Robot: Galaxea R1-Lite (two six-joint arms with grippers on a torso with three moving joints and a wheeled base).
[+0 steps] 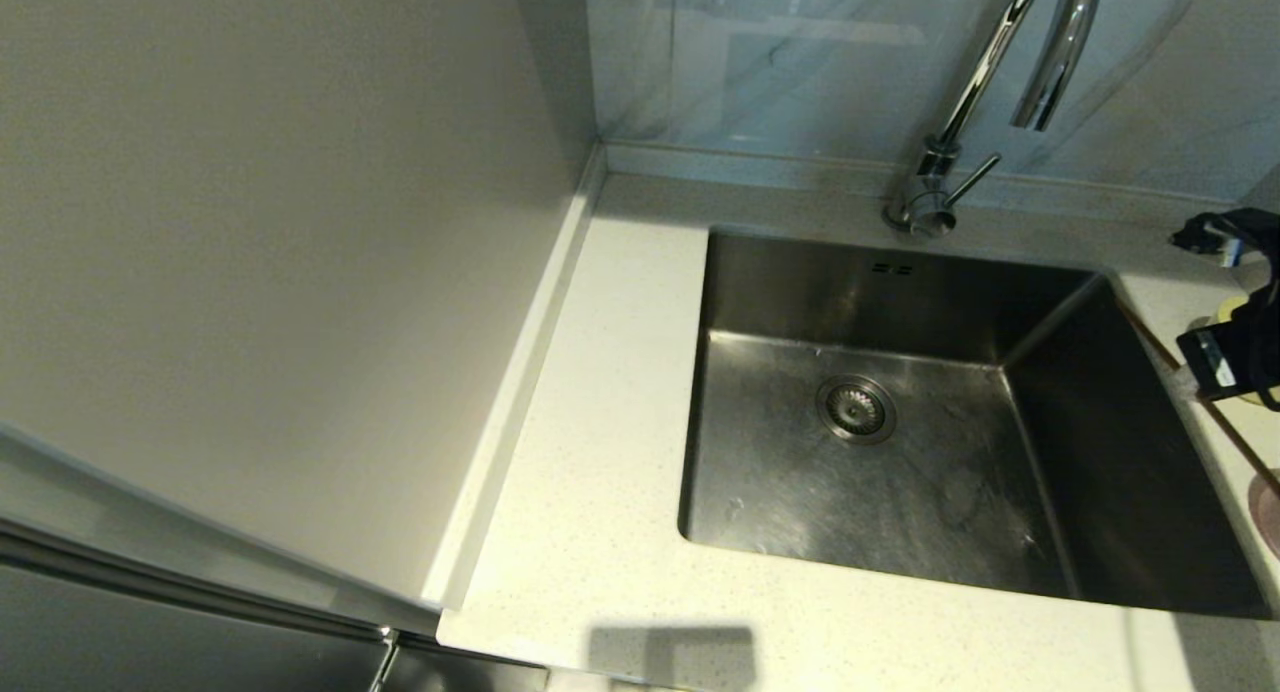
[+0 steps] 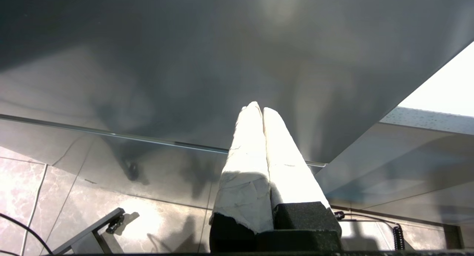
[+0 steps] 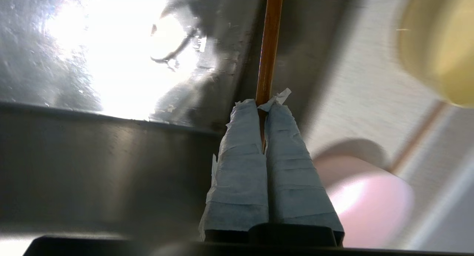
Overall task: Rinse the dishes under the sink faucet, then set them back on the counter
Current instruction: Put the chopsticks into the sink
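Observation:
My right gripper (image 3: 263, 102) is shut on a thin brown chopstick (image 3: 268, 45), which sticks out past the taped fingertips over the right wall of the sink (image 1: 900, 472). In the head view the right arm (image 1: 1240, 352) hangs at the far right, and a brown chopstick (image 1: 1150, 334) runs along the sink's right rim. The yellow-green bowl (image 3: 440, 45) and the pink bowl (image 3: 366, 196) stand on the counter (image 1: 600, 422) right of the sink, with a second chopstick (image 3: 418, 137) between them. The faucet (image 1: 985, 72) rises behind the sink. My left gripper (image 2: 262, 110) is shut and holds nothing, parked low beside a dark cabinet front.
A beige wall panel (image 1: 250, 222) stands along the counter's left side. The strainer drain (image 1: 856, 408) sits in the sink floor. A glossy backsplash (image 1: 800, 62) runs behind the faucet.

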